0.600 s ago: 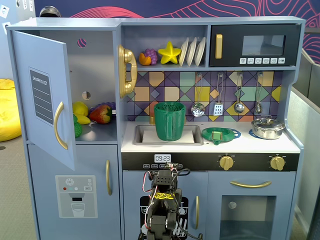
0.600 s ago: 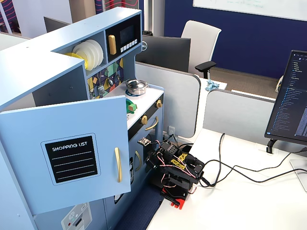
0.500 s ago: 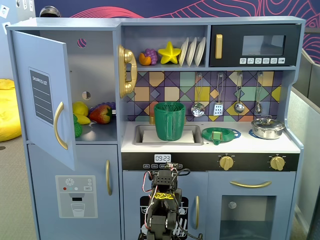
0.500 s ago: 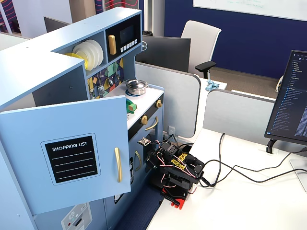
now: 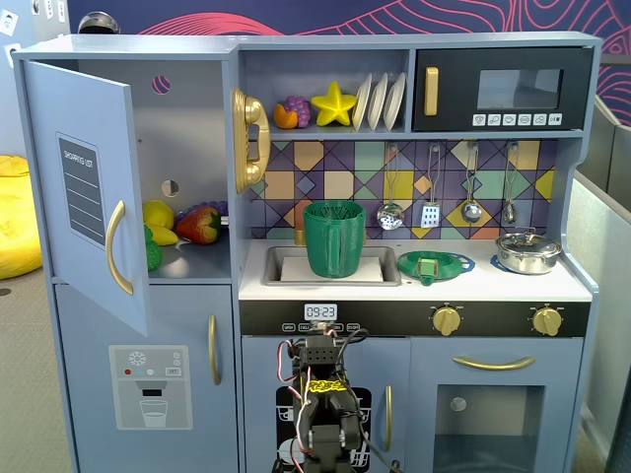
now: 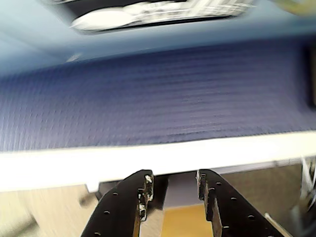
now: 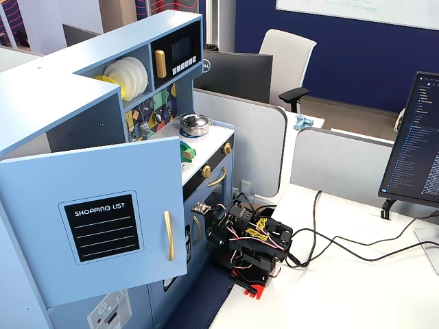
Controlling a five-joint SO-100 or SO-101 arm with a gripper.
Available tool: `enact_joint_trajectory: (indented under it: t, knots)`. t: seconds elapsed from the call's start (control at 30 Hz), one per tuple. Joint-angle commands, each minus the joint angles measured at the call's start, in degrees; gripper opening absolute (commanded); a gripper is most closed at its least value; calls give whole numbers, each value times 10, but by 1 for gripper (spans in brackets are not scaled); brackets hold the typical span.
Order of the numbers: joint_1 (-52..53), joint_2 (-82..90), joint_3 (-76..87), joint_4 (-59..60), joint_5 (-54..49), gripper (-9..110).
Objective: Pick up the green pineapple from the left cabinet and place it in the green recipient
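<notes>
In a fixed view, the left cabinet point(image 5: 187, 148) stands with its shopping-list door point(image 5: 84, 187) swung open. The green pineapple point(image 5: 153, 249) lies at the front of the cabinet shelf, half hidden behind the door's edge. The green recipient point(image 5: 334, 237) stands upright in the sink. My arm point(image 5: 320, 399) is folded low in front of the kitchen, well below both. In the wrist view my gripper point(image 6: 173, 175) is open with nothing between its black fingers point(image 6: 131, 202), looking at dark blue floor and a white table edge. The door point(image 7: 103, 219) hides the shelf in a fixed view.
A yellow lemon point(image 5: 158, 212) and red strawberry point(image 5: 200, 225) share the shelf. A flat green dish point(image 5: 434, 264) and a steel pot point(image 5: 527, 251) sit on the counter. Cables point(image 7: 329, 240) trail from the arm point(image 7: 250, 240) across the white desk.
The arm has shifted slightly; its upper end has tipped a little toward the kitchen front. The fruit, door and recipient have not moved.
</notes>
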Motion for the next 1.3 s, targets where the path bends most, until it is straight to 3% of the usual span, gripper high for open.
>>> enact_joint_trajectory:
  t: [0.0, 0.1, 0.23, 0.5, 0.63, 0.8, 1.1, 1.27]
  knots:
    - [-104, -25, -83, -153, -4, 0]
    - [-160, -75, -120, -358, -47, 0]
    - [-239, -115, -168, -509, -70, 0]
    - [-335, -169, -294, -556, -33, 0]
    - [-371, -187, -292, -564, -36, 8]
    - [-375, -240, -273, -666, -2, 28]
    - [-345, -359, -301, -795, -40, 34]
    - [-338, -435, -342, -843, -101, 33]
